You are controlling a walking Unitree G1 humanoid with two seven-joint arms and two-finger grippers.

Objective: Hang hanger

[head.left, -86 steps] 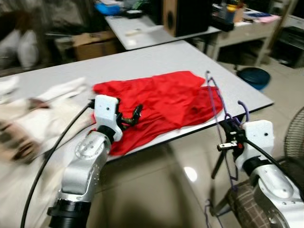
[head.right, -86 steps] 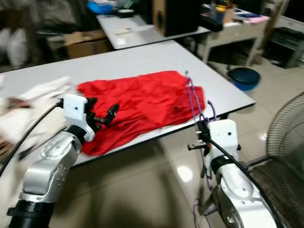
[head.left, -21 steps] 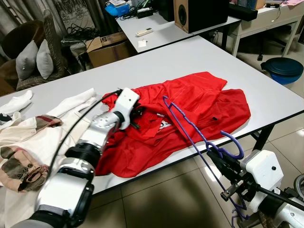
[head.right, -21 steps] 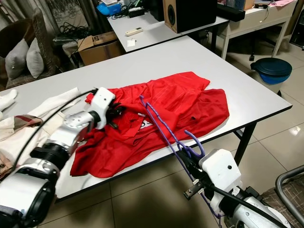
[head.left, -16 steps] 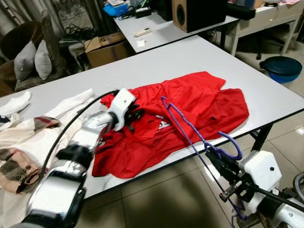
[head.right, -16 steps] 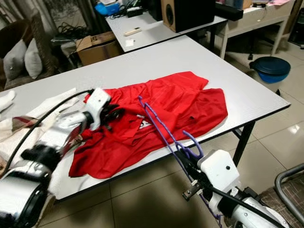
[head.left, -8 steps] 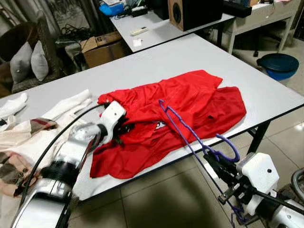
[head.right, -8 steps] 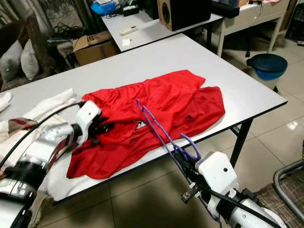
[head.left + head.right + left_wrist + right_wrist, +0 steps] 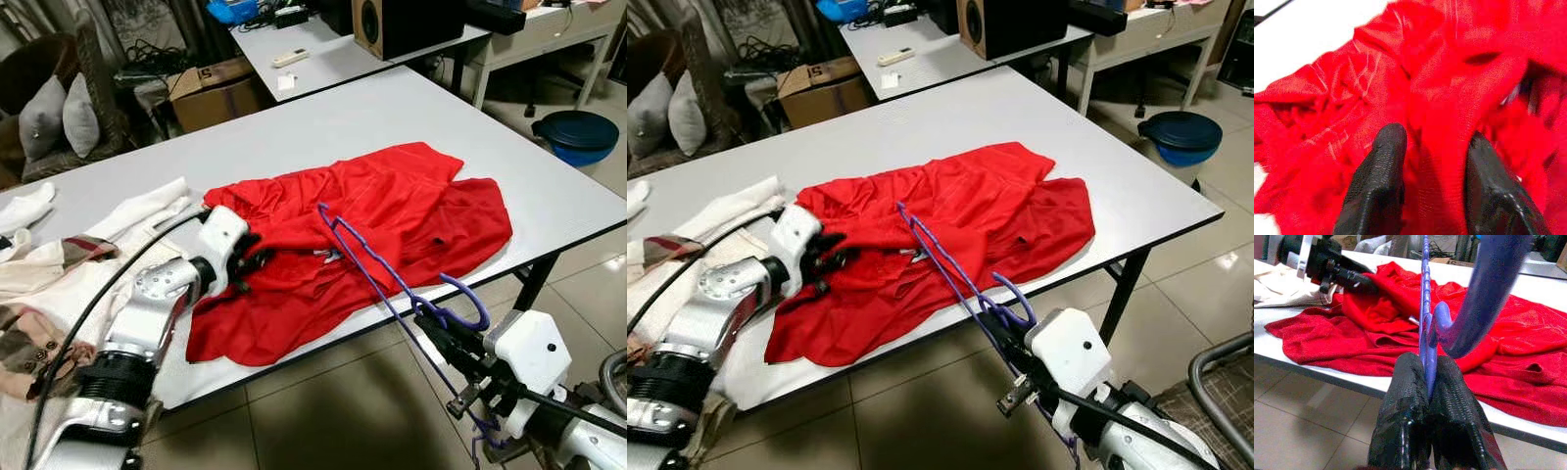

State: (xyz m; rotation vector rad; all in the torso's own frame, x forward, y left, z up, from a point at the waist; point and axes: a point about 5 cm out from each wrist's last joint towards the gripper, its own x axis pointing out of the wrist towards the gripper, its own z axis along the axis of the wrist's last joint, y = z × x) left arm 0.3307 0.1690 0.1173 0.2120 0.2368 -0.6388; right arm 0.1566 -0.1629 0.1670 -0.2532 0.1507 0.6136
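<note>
A: What's between the right gripper's [image 9: 1425, 382] jaws?

B: The purple hanger [image 9: 372, 269], pinched at its neck; the hook curls just above the fingers, and the frame reaches forward over the red shirt [image 9: 392, 211].

A: And the left gripper [image 9: 1430, 161]?

B: Its jaws are spread, red cloth bunched between them. It has drawn back toward the shirt's near-left edge, pulling fabric along, so I judge the opening is being readied for the hanger.
</note>
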